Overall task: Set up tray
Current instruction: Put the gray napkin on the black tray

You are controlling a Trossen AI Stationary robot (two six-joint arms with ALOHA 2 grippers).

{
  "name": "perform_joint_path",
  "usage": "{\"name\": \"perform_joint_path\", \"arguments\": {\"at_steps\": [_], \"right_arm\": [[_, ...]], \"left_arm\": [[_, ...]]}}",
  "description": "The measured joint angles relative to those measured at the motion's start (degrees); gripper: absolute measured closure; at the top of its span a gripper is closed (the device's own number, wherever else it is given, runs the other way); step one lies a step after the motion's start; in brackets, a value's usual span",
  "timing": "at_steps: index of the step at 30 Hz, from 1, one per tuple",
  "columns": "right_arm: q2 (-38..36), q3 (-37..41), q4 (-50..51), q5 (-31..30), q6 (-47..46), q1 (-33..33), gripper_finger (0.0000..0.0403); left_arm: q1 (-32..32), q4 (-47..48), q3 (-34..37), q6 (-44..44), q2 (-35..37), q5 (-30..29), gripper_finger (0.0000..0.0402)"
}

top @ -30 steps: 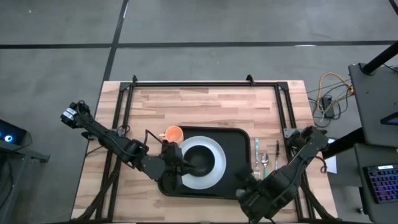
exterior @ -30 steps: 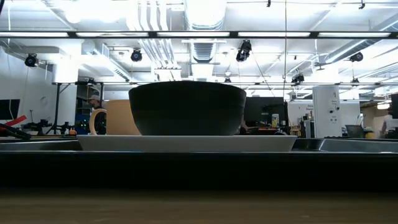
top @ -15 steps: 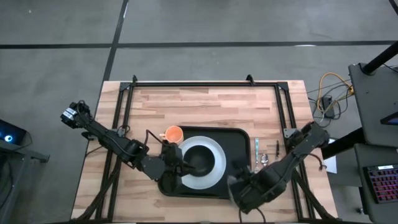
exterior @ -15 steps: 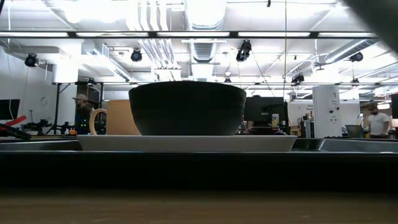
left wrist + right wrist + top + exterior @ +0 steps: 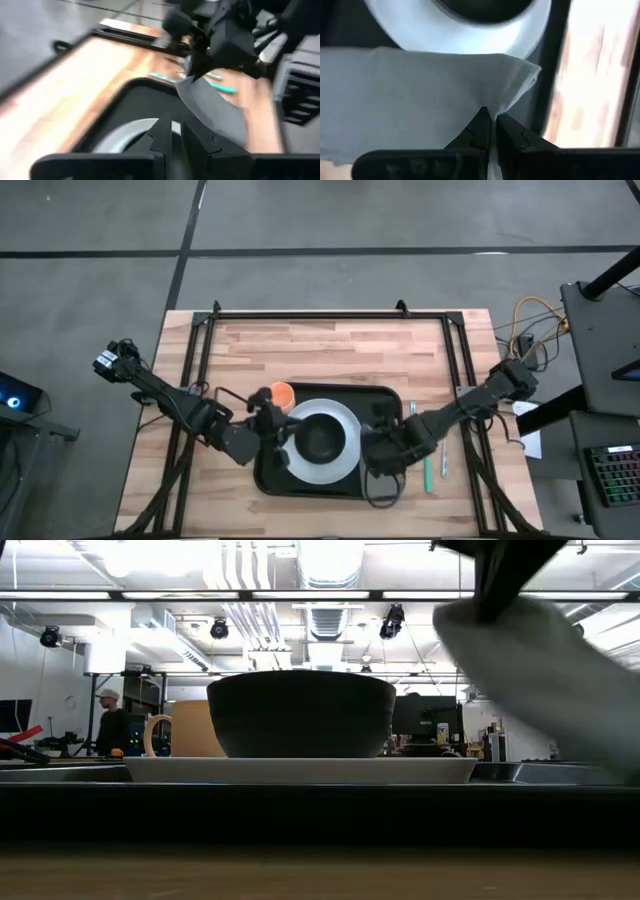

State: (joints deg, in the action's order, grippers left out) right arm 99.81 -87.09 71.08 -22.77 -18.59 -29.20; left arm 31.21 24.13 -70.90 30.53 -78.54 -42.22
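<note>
Pinching the grey napkin (image 5: 420, 95) over the tray (image 5: 385, 402) — right hand (image 5: 490, 122) clamped, left hand (image 5: 172, 137) closed.

The surface (image 5: 330, 350) is pale, matt planked wood, and the tray (image 5: 385, 402) on it looks like smooth black plastic. The plate (image 5: 343, 420) is glossy white, the bowl (image 5: 320, 440) matt black, and the napkin (image 5: 420, 95) is soft grey cloth, creased where it hangs.

Plate (image 5: 342, 465): white, under a dark bowl (image 5: 320, 440).
Cup (image 5: 281, 394): orange, beside the plate.
Person (image 5: 111, 725): stood far behind.
</note>
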Motion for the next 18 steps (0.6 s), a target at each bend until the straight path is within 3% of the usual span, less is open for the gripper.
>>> {"name": "perform_joint_path", "arguments": {"at_steps": [9,18], "right_arm": [[-3.42,10.04,-4.06,-1.43,2.07,2.85,0.0395],[-9.96,18.89,-13.33,-1.58,1.9,5.48,0.0395]], "left_arm": [[0.74,-0.56,7.02,-6.63,9.28,0.14,0.0378],[-0.38,-25.83,29.38,-18.65,25.84,14.11,0.0378]]}}
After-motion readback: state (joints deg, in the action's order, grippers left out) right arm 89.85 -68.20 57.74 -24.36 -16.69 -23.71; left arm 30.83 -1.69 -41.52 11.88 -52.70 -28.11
